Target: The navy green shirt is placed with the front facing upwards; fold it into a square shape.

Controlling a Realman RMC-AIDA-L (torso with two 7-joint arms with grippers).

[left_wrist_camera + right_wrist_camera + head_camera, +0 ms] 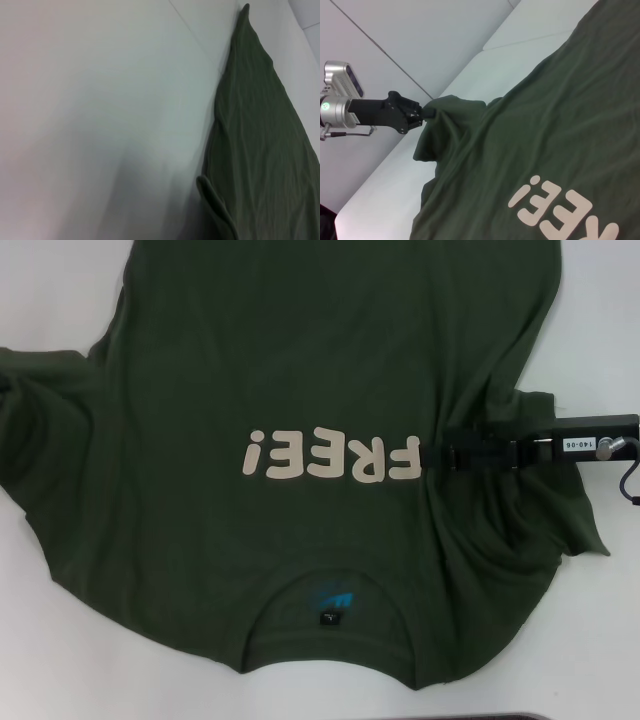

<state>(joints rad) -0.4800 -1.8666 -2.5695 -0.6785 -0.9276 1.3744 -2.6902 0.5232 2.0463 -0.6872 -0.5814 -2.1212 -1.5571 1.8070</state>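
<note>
Lying flat on white table (60,660), navy green shirt (300,360); left tool (440,455) clamped on its sleeve.

In the head view the shirt (300,360) is cut off at the top edge, so its hem is not seen, and its left sleeve (30,375) is cut by the left edge. Part of the right sleeve is hidden beneath the right gripper (440,453). The print on the neck label (332,597) is too small to be read. In the right wrist view the lettering (560,210) is cut off by the lower edge, and the sleeve tip is hidden within the left gripper (422,114).
</note>
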